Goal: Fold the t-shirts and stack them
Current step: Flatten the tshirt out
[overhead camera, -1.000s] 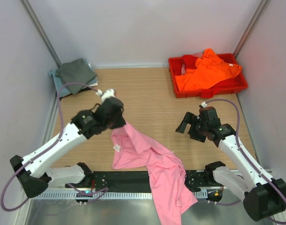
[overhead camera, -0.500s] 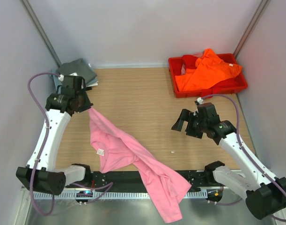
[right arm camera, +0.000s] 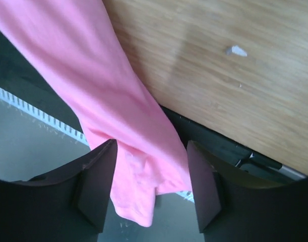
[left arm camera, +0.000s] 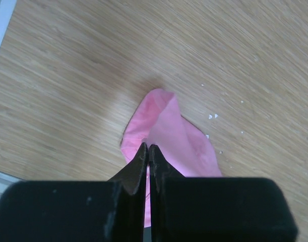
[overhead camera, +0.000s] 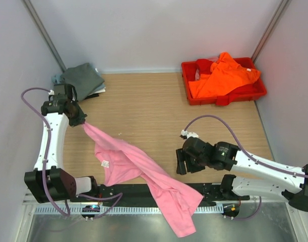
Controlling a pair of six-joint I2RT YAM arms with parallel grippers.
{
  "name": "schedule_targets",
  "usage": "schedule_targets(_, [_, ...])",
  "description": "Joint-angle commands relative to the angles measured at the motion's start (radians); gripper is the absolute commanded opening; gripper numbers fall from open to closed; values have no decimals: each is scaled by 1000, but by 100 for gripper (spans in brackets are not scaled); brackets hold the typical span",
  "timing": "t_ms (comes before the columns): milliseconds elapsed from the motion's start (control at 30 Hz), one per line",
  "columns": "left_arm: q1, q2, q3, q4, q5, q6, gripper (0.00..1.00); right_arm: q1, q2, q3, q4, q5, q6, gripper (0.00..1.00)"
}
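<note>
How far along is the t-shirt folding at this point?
Done: dark grey shirt lies folded at the far-left corner. In hand: left gripper is shut on the pink shirt, which sprawls unfolded over the near edge; right gripper, open, hovers near its hanging end. Left: fold it, then the orange shirt crumpled in the red tray.

A: Clearance at the right gripper?
B: Pink shirt lies near its fingers and drapes over the black rail below. Bare table beyond it, free.
A: Left gripper?
B: Side wall close outboard, grey shirt pile just past it. Inboard is open wood, apart from the shirt trailing off its tips. Red tray with orange shirt is well apart from both.
</note>
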State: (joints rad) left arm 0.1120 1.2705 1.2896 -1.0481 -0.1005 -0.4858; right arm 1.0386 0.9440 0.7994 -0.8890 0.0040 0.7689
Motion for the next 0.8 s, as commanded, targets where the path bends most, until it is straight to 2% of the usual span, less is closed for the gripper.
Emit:
schedule_targets(0, [49, 42, 10, 20, 10, 13, 0, 144, -37, 2, -76, 162, 151, 62])
schedule_targets(100, [60, 61, -6, 39, 47, 10, 0, 314, -4, -8, -77, 201, 220, 54])
schedule_targets(167, [60, 61, -24, 54, 45, 6, 0, 438, 69, -5, -61, 212, 242, 53])
schedule_targets(300, [60, 59, -58, 82, 62, 3, 0, 555, 230, 50, -48, 241, 270, 54])
schedule_targets(433, [60, 53, -93, 95, 67, 4, 0, 615, 315, 64, 25, 228, 282, 53])
schedule_targets(767, [60, 36, -115, 109, 77, 9, 0, 643, 407, 63, 78, 189, 299, 49])
